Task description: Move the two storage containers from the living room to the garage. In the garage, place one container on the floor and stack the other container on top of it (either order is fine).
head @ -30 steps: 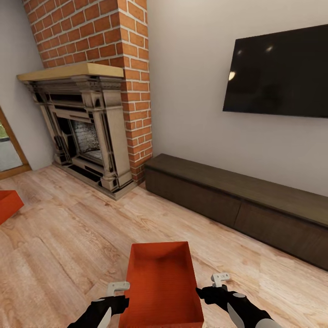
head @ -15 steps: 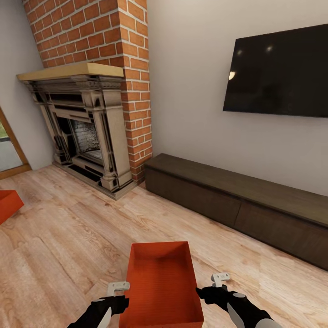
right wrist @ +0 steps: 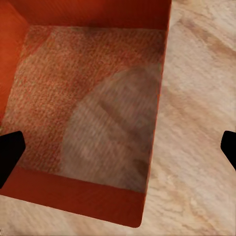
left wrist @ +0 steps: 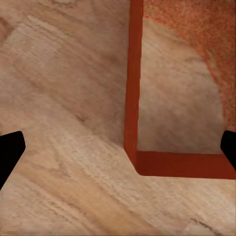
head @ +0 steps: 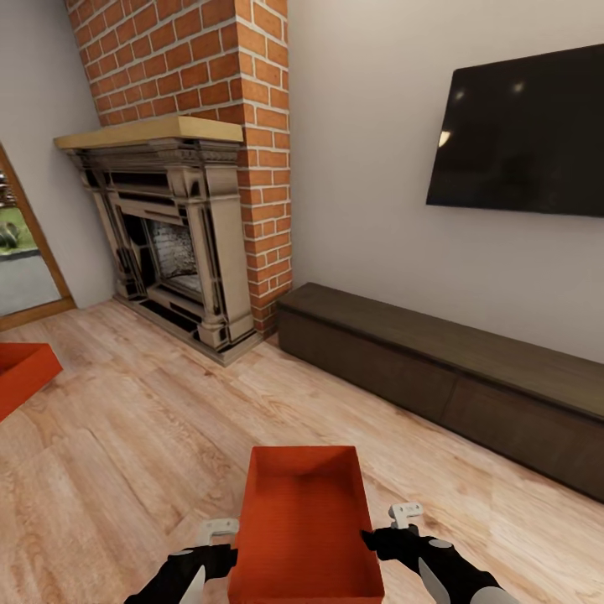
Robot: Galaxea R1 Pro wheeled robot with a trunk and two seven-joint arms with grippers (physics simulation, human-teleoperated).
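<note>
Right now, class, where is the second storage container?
In the head view, the second storage container sits at the far left edge on the wood floor, left of the fireplace.

Open wood floor ahead, walled in behind

We see bare planks (head: pixel 151 436) around the near container (head: pixel 306 528); the dark cabinet (head: pixel 453 369) and brick fireplace (head: pixel 184 235) block the far side, and a second container (head: pixel 21 373) sits at the left edge.

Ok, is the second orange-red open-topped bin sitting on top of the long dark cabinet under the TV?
No, the second orange-red bin sits on the light wood-plank floor at the head view's left edge, far from the long dark cabinet.
</note>
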